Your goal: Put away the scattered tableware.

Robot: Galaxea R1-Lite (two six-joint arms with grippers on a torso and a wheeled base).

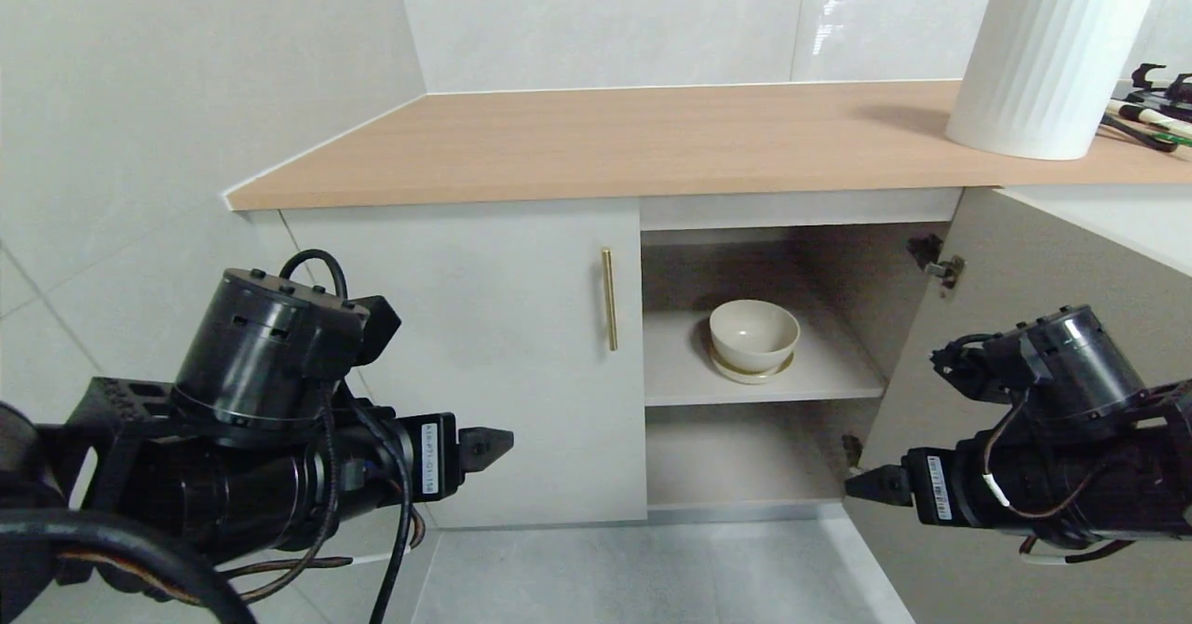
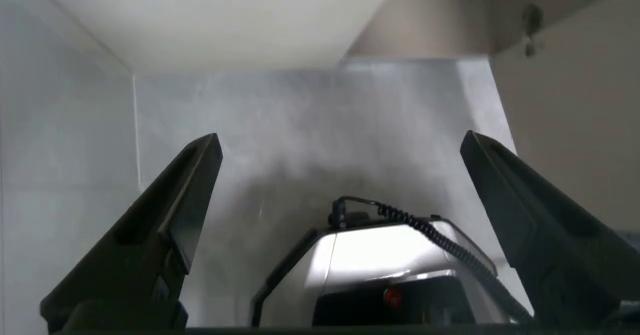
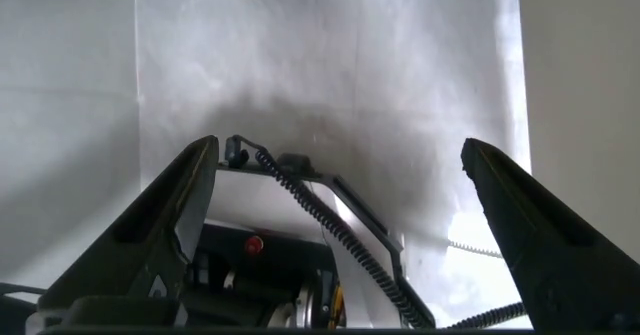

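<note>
A cream bowl (image 1: 753, 333) sits on a small plate (image 1: 751, 372) on the upper shelf (image 1: 829, 377) of the open cabinet. My left gripper (image 1: 486, 447) hangs low in front of the closed left door, to the left of the opening. Seen from the left wrist, the left gripper (image 2: 342, 145) is open and holds nothing, with floor beneath. My right gripper (image 1: 868, 484) hovers by the lower edge of the open right door (image 1: 1024, 354). The right wrist view has the right gripper (image 3: 340, 147) open and holding nothing as well.
The closed left door carries a brass handle (image 1: 608, 299). A wooden countertop (image 1: 605, 144) spans above, with a tall white ribbed container (image 1: 1052, 56) and some utensils (image 1: 1155, 116) at its right end. The cabinet's lower compartment (image 1: 736, 461) holds nothing visible.
</note>
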